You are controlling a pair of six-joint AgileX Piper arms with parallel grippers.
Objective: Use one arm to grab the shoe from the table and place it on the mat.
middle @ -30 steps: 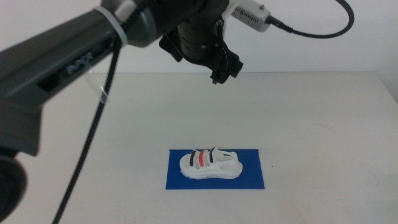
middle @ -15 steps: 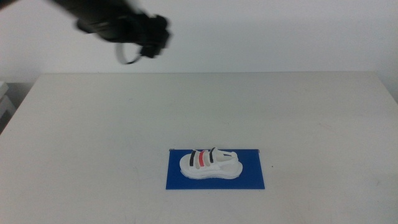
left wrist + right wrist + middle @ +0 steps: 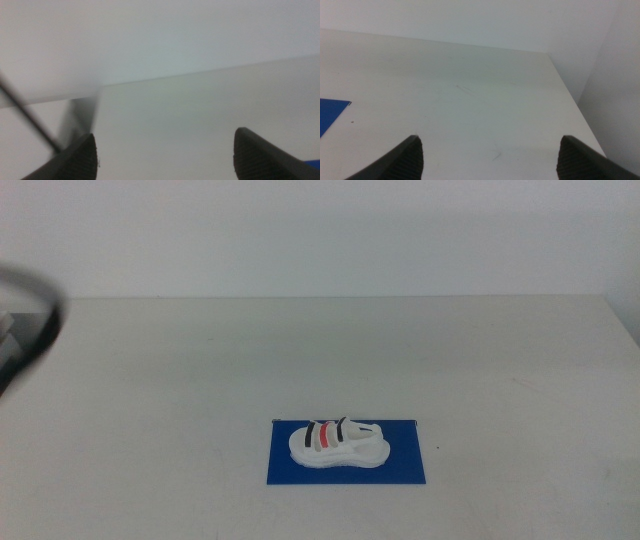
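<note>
Shoe first: the small white chunky-soled shoe (image 3: 338, 444) with two black straps and one red strap lies flat on the thin dark-blue rectangular mat (image 3: 405, 465). It sits on its sole, lengthwise along the mat, a bit toward the mat's left half, with blue showing all round it. The mat lies on the big plain white bench (image 3: 480, 360), near the bench's front edge and about midway between the left and right edges. Nothing is touching the shoe.

At the bench's left edge, a dark blurry bit of the black robot arm (image 3: 42, 330) shows, well apart from the mat. It is too blurred to tell which part it is.

The left gripper (image 3: 165, 155) is seen only from its own wrist camera. Its two dark jaws are spread wide, with only bare bench between them. A tiny slice of the blue mat (image 3: 312, 163) peeks in beside one jaw. A thin dark line and a grey smudge show near the other jaw, too blurred to name.

The right gripper (image 3: 490, 157) waits near the bench's front right, facing the far right corner. Its two dark jaws are also spread wide and grasp nothing. A corner of the blue mat (image 3: 331, 114) shows off to one side, well apart from the jaws.
</note>
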